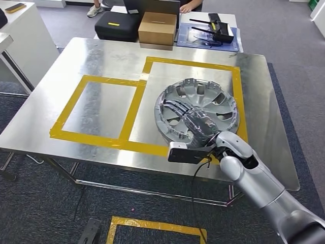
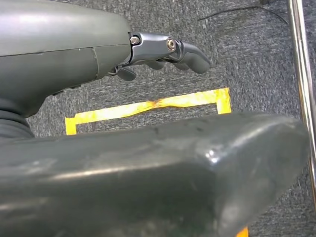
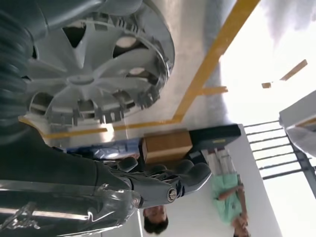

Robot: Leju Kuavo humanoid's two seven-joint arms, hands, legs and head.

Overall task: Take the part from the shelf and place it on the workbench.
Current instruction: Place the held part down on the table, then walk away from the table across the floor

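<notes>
Silver plastic, the hubcap [image 1: 197, 109] lies flat on the steel surface [image 1: 96, 56], right of centre in the head view inside the yellow tape. The right hand [image 1: 191, 119] rests spread over it, gripping nothing. It looks light, stiff and slick; the spoke openings or rim offer purchase. The left hand [image 2: 164, 49] hangs empty, fingers loosely extended.

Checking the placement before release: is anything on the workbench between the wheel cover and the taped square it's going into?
Nothing visible. The wheel cover already sits inside the right-hand yellow taped square on the workbench, with the right hand over it. The cardboard box stands beyond the bench.
</notes>
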